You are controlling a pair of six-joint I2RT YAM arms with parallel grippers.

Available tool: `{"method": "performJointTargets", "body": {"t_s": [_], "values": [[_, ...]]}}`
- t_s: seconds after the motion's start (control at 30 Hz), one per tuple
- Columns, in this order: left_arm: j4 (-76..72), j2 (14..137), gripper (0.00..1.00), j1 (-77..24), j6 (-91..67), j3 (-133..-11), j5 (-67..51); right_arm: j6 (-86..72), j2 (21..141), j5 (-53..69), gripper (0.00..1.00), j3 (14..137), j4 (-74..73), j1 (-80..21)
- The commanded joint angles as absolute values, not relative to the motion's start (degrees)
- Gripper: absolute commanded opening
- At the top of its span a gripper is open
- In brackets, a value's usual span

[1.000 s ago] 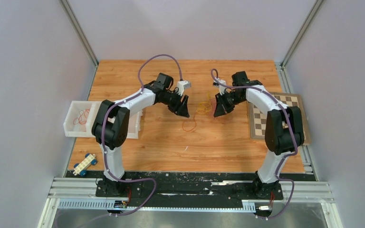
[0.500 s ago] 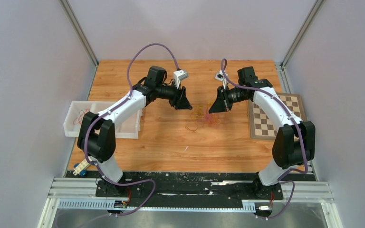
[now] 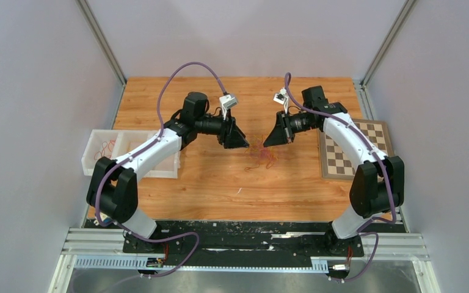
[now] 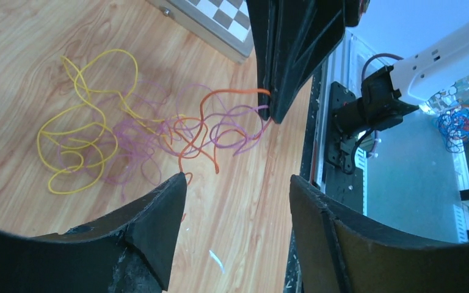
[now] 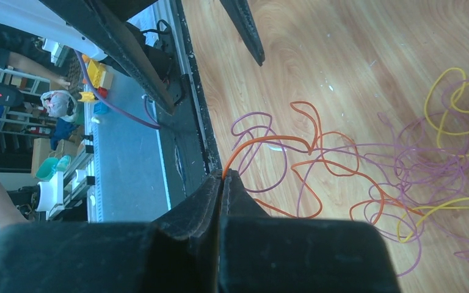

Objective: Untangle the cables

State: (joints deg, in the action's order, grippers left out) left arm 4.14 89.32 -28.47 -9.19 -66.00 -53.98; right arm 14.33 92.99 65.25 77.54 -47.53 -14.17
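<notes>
Hand (image 5: 223, 176), right, tight on orange cable (image 5: 262, 140)

1. The left white-and-black arm (image 3: 152, 146) reaches forward and inward over the wooden counter (image 3: 220, 183), with its wrist angled down toward the counter's middle.
2. The left hand (image 3: 242, 143) has its two black fingers (image 4: 159, 213) spread well apart.
3. The right white-and-black arm (image 3: 348, 137) mirrors it, bent at the elbow and reaching inward from the counter's right side.
4. The right hand (image 3: 267, 143) is pressed closed, with a thin orange cable (image 5: 269, 139) pinched at its fingertips.
5. The two hands face each other tip to tip over the counter's middle, near but not touching.
</notes>
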Motion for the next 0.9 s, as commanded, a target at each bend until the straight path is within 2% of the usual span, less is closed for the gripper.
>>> {"method": "performJointTargets", "body": {"t_s": [0.0, 0.47, 0.53, 0.6, 0.63, 0.73, 0.77, 0.83, 0.87], "values": [[-1.36, 89.43, 0.72, -29.56, -13.68, -66.43, -53.67, 12.67, 90.35, 66.62, 0.0, 76.84, -44.65, -15.31], [3.18, 95.01, 0.69, -32.52, -17.51, -70.19, -47.57, 12.13, 89.09, 62.72, 0.0, 75.25, -43.33, -18.36], [3.01, 94.79, 0.62, -32.52, -17.61, -69.84, -48.22, 12.23, 89.1, 62.19, 0.0, 75.11, -43.27, -18.29], [2.64, 94.19, 0.49, -32.49, -17.54, -69.34, -48.54, 12.45, 89.07, 61.42, 0.0, 74.9, -43.26, -18.32], [2.44, 93.9, 0.38, -32.46, -17.47, -68.93, -48.53, 12.6, 89.04, 60.79, 0.0, 74.7, -43.28, -18.36], [2.96, 91.71, 0.18, -32.41, -16.28, -68.31, -47.9, 13.23, 88.66, 56.35, 0.0, 73.81, -43.37, -18.17], [3.71, 90.54, 0.09, -32.36, -15.36, -68.12, -47.77, 13.65, 88.53, 54.96, 0.0, 73.42, -43.39, -18.04], [4.99, 88.42, 0.0, -32.33, -13.53, -67.81, -47.28, 15.26, 88.36, 49.03, 0.0, 72.42, -43.32, -17.74], [5.4, 87.58, 0.0, -32.3, -12.96, -67.65, -47.11, 15.95, 88.44, 46.75, 0.0, 71.89, -43.26, -17.42]]}}
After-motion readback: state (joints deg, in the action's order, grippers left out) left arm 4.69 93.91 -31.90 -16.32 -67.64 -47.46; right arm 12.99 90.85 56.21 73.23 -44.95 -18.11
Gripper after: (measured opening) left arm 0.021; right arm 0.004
